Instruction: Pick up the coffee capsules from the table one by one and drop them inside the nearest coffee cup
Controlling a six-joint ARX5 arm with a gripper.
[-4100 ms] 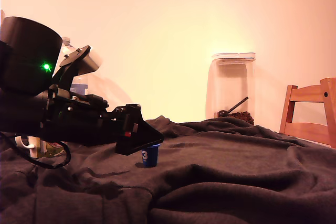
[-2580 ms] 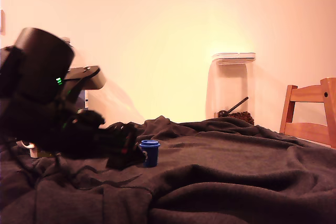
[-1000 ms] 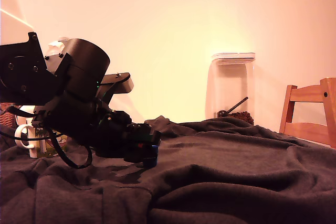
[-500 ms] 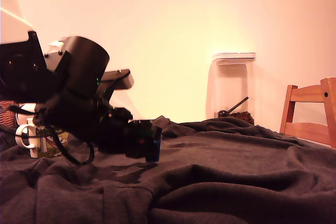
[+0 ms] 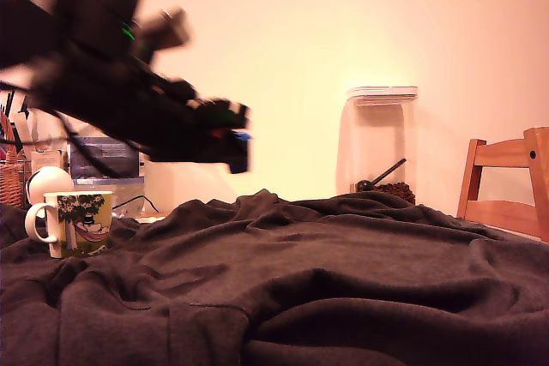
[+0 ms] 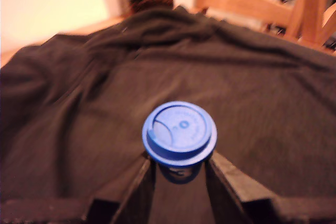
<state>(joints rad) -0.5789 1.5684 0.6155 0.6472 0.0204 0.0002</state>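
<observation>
Between jaws – capsule [image 6: 179, 134] lid, both views

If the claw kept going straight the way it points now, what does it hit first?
Likely the rumpled dark cloth over the table: the claw, shut on the blue capsule, tilts slightly down toward it. Depth unclear.

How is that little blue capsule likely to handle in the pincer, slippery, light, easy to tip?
The capsule is tiny beside the mug, so probably very light. Its smooth plastic body narrows below a wider rim, so it could slip in the pincer, though the rim may catch on the fingers. Set on the rumpled cloth, it would likely tip.
</observation>
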